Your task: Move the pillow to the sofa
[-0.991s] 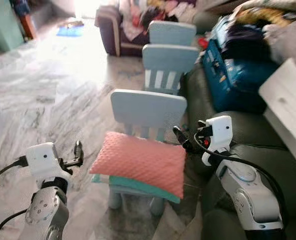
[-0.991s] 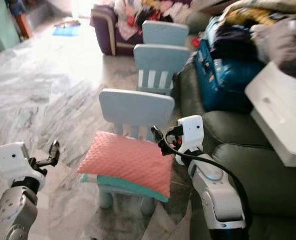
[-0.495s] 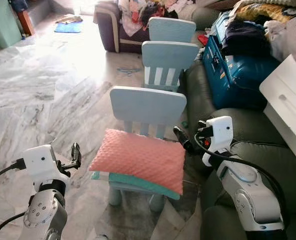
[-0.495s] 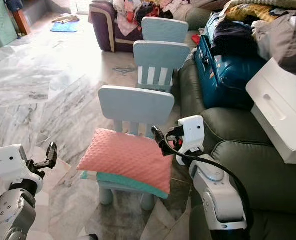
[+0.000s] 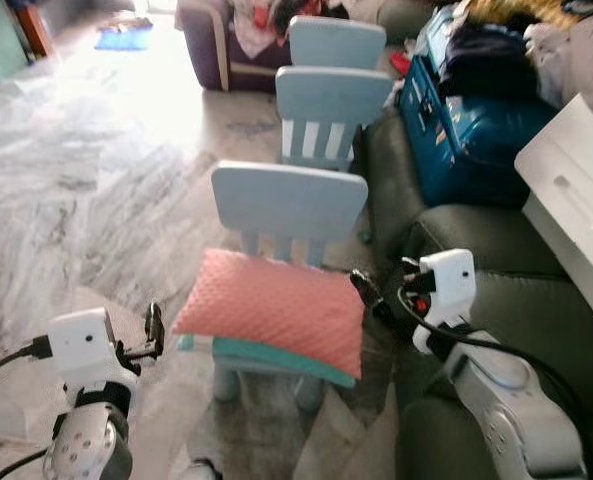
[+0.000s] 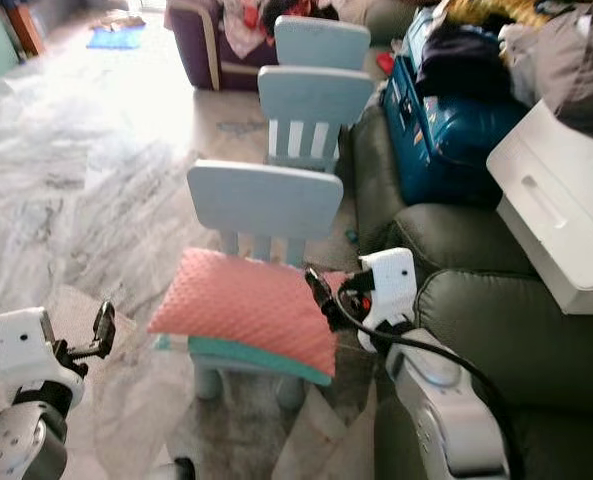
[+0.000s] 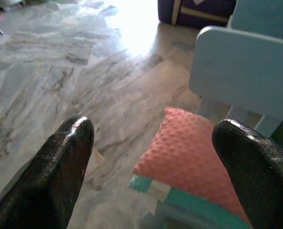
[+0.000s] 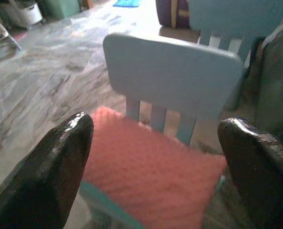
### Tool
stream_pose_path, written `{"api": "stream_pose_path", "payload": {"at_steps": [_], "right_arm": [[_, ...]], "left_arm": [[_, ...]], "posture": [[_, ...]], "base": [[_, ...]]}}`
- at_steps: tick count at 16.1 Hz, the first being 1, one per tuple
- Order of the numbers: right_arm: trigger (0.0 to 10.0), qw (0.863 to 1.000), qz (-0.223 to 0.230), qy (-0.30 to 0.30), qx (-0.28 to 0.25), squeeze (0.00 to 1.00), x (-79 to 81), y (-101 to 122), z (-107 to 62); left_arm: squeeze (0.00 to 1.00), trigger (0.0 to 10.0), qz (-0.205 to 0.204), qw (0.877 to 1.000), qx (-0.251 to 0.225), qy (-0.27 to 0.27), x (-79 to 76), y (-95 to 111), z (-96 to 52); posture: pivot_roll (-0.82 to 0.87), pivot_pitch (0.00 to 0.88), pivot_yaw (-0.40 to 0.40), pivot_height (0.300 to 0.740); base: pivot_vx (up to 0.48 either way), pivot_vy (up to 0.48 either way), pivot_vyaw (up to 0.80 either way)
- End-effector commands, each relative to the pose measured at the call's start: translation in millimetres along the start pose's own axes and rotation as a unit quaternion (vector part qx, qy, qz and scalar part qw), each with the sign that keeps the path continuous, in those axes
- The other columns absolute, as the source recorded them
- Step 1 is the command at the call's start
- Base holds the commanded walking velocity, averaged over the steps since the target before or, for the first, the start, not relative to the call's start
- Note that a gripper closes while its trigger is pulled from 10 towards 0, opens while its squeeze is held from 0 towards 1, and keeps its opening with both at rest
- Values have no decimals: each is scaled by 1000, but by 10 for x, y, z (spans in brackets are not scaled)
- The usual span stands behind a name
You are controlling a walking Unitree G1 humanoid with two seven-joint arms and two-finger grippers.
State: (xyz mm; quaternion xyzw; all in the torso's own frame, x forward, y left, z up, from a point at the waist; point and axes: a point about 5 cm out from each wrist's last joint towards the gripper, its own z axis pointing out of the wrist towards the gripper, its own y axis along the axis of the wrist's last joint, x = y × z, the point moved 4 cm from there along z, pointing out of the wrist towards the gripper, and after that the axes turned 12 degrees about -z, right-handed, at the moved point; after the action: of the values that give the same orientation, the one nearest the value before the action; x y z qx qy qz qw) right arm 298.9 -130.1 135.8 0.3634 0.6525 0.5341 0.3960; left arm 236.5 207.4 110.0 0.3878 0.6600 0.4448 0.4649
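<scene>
Pink, dimpled pillow [image 5: 272,312] at centre frame, lying flat on the seat of a small pale-blue chair [image 5: 288,205], separate teal layer showing beneath it. Two more blue chairs [image 5: 334,100] lined up behind, toward the upper middle of the frame.

Right gripper [image 5: 368,297] at centre right, just beside the pillow's right edge — whether touching it, cannot tell. Silver forearm rising from the lower right corner, wrist bent inward toward the chair; fingers [image 8: 50,176] spread wide in the right wrist view, pillow and chair back framed between them.

Left gripper [image 5: 154,327] at lower left, held low over the marble floor [image 5: 76,180], apart from the pillow's left edge; fingers [image 7: 60,167] likewise wide apart, pointing toward the pillow's corner.

Dark green sofa [image 5: 496,260] along the right side, beside the chairs — blue suitcase [image 5: 466,135] and white box [image 5: 576,200] piled on it.
</scene>
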Motion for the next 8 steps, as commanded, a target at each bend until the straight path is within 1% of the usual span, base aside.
{"api": "stream_pose_path", "payload": {"at_steps": [1,4,8], "right_arm": [[10000,1000,-3,-3,2,0,-18,16,-47],[10000,1000,2,0,16,0,9,-20,-133],[10000,1000,5,3,24,0,34,-29,-190]], "left_arm": [[0,10000,5,1000,-1,-4,-19,27,-44],[0,10000,11,1000,11,-3,-1,1,-141],[0,10000,14,1000,17,-5,-5,-4,-175]], "posture": [[-8,250,-65,740],[-10,288,-66,740],[-14,307,-67,740]], "base": [[0,0,0],[0,0,0],[0,0,0]]}}
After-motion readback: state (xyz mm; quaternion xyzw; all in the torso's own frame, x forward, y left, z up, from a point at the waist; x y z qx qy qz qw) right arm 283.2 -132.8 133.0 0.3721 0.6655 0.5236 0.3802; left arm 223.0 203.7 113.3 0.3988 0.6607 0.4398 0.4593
